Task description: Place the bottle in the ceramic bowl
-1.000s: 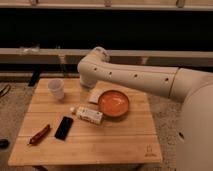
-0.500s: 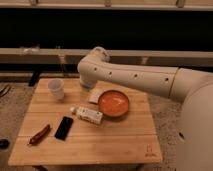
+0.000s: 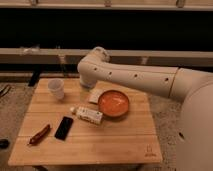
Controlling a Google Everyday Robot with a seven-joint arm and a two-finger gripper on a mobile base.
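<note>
**Q:** Where is the gripper sitting for you right now?

**A:** You're seeing the gripper (image 3: 89, 86) hanging at the end of the white arm (image 3: 135, 77), over the back part of the tabletop (image 3: 115, 145). It's sitting between the white cup (image 3: 56, 88) and the ceramic bowl (image 3: 113, 103). The arm is reaching in from the right and bending down there, covering most of the gripper.

**Q:** Open, closed, or holding something?

**A:** You can't tell. The arm is hiding that end, so I'm marking it unknown.

**Q:** And the bottle?

**A:** The bottle (image 3: 87, 115) is lying on its side on the tabletop, with its cap pointing left and toward the back. Its other end is lying just beside the bowl's front-left rim, and I can't tell whether they're touching. It's resting outside the bowl, in front of the gripper and apart from it.

**Q:** And the bowl?

**A:** It's sitting upright, right of centre, with its orange-red inside showing.

**Q:** Anything else you're logging?

**A:** A small white packet (image 3: 94, 96) is lying just left of the bowl, behind the bottle and under the arm's end. A black phone (image 3: 63, 127) is lying flat, front-left of the bottle. A reddish-brown oblong thing (image 3: 40, 134) is lying near the front-left corner, left of the phone. The cup is standing upright at the back left, well apart from the bottle.
</note>
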